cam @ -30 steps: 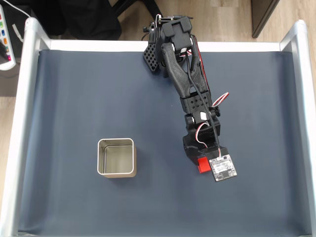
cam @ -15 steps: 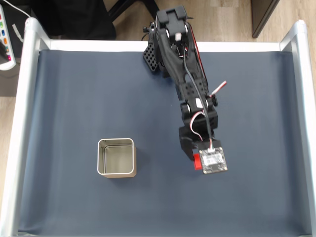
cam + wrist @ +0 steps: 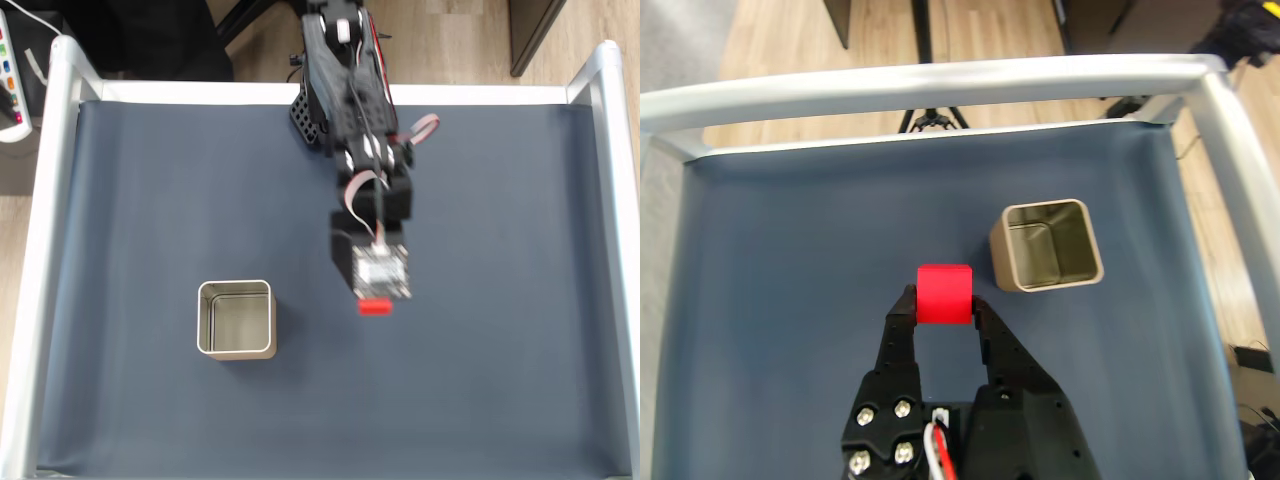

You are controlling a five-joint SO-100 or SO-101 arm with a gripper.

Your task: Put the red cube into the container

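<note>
The red cube (image 3: 943, 294) is pinched between the black fingertips of my gripper (image 3: 942, 304), held up above the dark mat. In the fixed view the cube (image 3: 375, 306) peeks out below the wrist's small circuit board, where my gripper (image 3: 374, 300) is. The container (image 3: 236, 319), a pale cream square tin with a shiny inside, stands open and empty on the mat to the left of the cube in the fixed view. In the wrist view the container (image 3: 1047, 245) lies ahead and to the right of the cube.
A dark blue mat (image 3: 150, 190) covers the table, bounded by a silver metal frame (image 3: 55, 200) on its sides. The arm's black base (image 3: 325, 100) sits at the far edge. Wooden floor and chair legs lie beyond the frame.
The arm has swung left and lifted, carrying the red cube from the right part of the mat toward the middle, closer to the container. The container has not moved.
</note>
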